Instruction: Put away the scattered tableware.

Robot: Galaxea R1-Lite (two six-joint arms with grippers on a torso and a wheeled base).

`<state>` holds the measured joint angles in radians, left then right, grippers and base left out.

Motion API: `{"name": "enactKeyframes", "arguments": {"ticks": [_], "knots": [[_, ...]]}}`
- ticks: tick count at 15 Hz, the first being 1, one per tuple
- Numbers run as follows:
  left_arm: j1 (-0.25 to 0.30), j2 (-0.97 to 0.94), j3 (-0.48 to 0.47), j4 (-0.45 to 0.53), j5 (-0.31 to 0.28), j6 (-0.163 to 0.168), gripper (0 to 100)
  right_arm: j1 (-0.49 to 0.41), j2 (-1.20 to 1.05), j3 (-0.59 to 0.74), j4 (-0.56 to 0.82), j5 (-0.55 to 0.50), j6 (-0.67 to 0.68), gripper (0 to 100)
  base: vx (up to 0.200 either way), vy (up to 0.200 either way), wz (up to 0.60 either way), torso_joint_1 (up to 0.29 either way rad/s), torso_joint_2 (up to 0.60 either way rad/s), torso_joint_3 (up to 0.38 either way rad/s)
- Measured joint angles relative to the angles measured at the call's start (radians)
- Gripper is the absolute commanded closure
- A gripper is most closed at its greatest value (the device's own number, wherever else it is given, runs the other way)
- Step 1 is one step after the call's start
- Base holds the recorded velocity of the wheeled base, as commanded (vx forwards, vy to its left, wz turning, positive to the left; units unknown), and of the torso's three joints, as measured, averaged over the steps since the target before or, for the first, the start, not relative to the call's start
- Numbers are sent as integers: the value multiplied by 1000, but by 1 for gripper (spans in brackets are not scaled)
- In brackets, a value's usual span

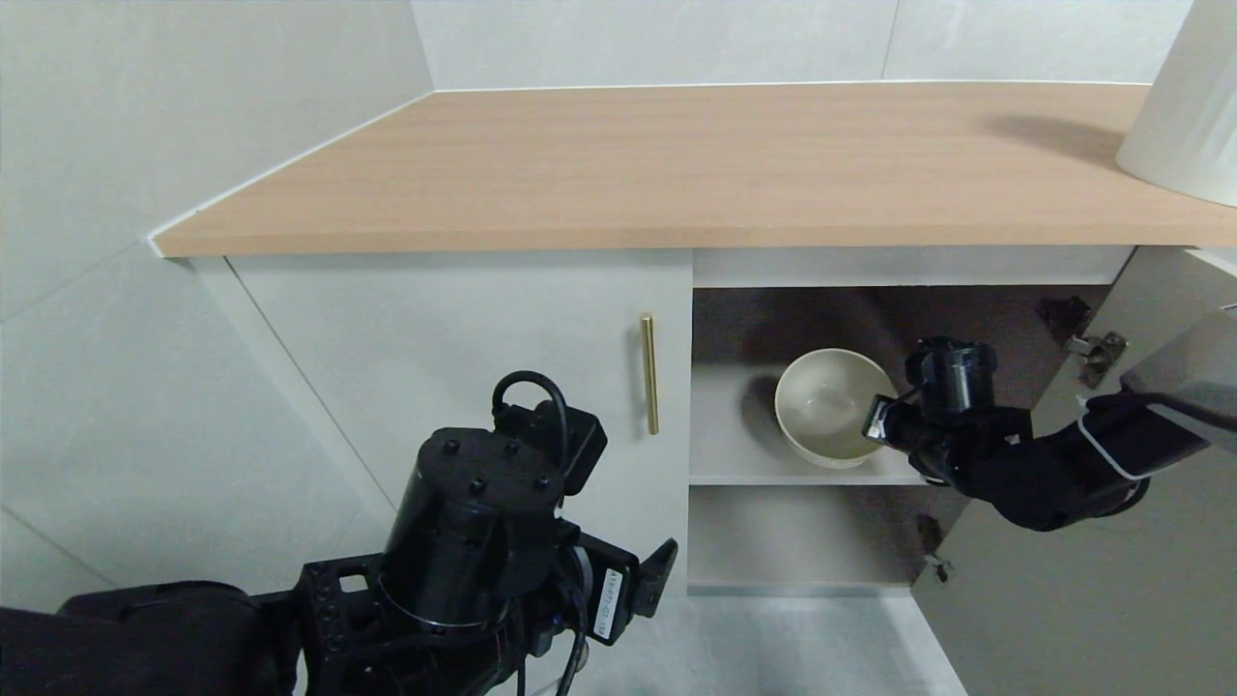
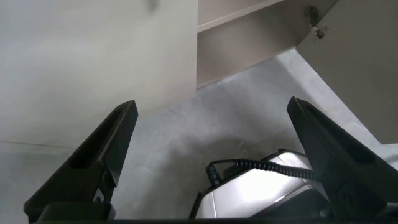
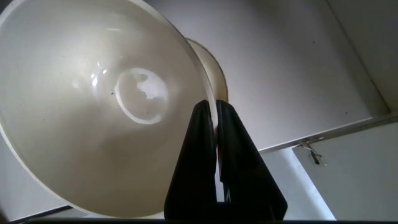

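Observation:
A cream bowl [image 1: 826, 416] is inside the open right half of the cabinet, over the upper shelf [image 1: 734, 454]. It is tilted with its opening toward me. My right gripper [image 1: 879, 418] is shut on the bowl's right rim. In the right wrist view its two fingers [image 3: 199, 155] pinch the rim, with the bowl [image 3: 93, 106] spreading away from them. Whether the bowl rests on the shelf I cannot tell. My left gripper [image 2: 212, 107] hangs low in front of the closed left door, open, with nothing between its fingers and the grey floor below.
The closed left door [image 1: 464, 348] has a gold bar handle [image 1: 649, 372]. The right door [image 1: 1111, 580] is swung open beside my right arm. A wooden countertop [image 1: 676, 164] runs above, with a white ribbed object [image 1: 1184, 116] at its back right. A lower compartment [image 1: 802, 532] lies under the shelf.

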<state>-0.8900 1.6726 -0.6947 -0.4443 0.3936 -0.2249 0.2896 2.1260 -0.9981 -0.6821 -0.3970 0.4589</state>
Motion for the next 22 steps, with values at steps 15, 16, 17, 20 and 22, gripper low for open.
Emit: {"name": "enactKeyframes", "arguments": {"ticks": [15, 16, 17, 20, 22], "knots": [[6, -2, 0, -1, 1, -9, 0, 4, 2, 9, 0, -4, 0, 0, 0, 0, 0, 0, 0, 0], [13, -3, -2, -1, 2, -15, 0, 6, -6, 13, 3, -2, 0, 0, 0, 0, 0, 0, 0, 0], [25, -7, -3, -1, 7, -18, 0, 7, -17, 20, 7, 2, -1, 0, 0, 0, 0, 0, 0, 0], [63, -47, -3, 0, 25, -20, 0, 18, -82, 48, 54, 28, -1, 0, 0, 0, 0, 0, 0, 0], [77, -108, 28, 3, 23, -20, 0, 38, -177, 96, 130, 65, -2, 0, 0, 0, 0, 0, 0, 0]]}}
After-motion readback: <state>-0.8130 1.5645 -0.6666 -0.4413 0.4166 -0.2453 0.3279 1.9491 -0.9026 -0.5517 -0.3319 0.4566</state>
